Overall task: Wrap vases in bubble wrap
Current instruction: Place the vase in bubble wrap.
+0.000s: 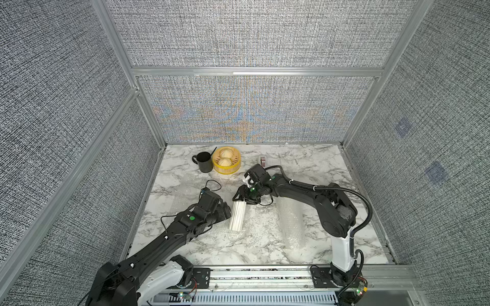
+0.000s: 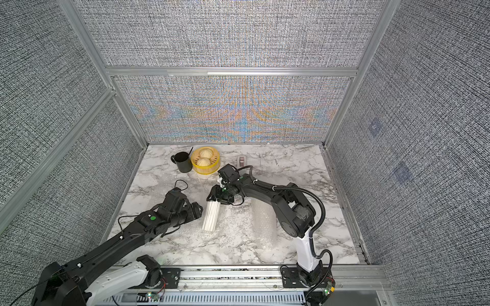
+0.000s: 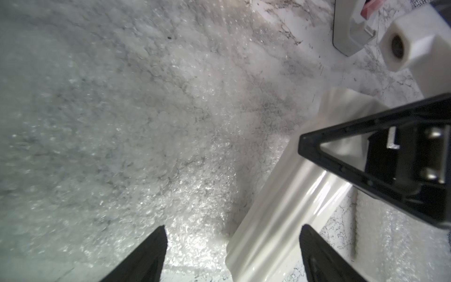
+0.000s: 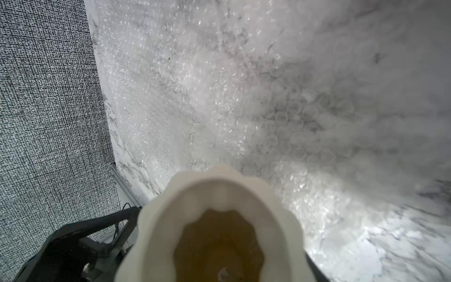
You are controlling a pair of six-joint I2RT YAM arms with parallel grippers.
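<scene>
One bare white fluted vase [image 1: 236,216] near the centre of the marble desk [image 1: 318,169], over one flat bubble wrap sheet [image 1: 183,197]. Long axis close to the 12–6 line, with the scalloped mouth toward 12 o'clock and the base toward 6, a shade toward 7. Cannot tell whether lying fully on the sheet or tipped up at the mouth end.

Right tool [image 1: 245,201] pinching the vase at its rim, a finger on each side. From the right wrist view, a look straight down the open mouth.

Left tool [image 1: 225,210] spread wide at the vase's 9 o'clock flank, just beside it, gripping nothing. In the left wrist view, the vase body partly in the gap between the fingers; touching or not, cannot tell.

One bubble wrap roll [image 1: 289,225] at the vase's 3 o'clock, near it, long axis also about 12–6. Contents too hazy to tell.

Toward the desk's 12 o'clock edge: one black mug [image 1: 202,162], one yellow steamer basket [image 1: 230,169] with two buns [image 1: 226,153], and one grey tape dispenser [image 1: 263,159].
</scene>
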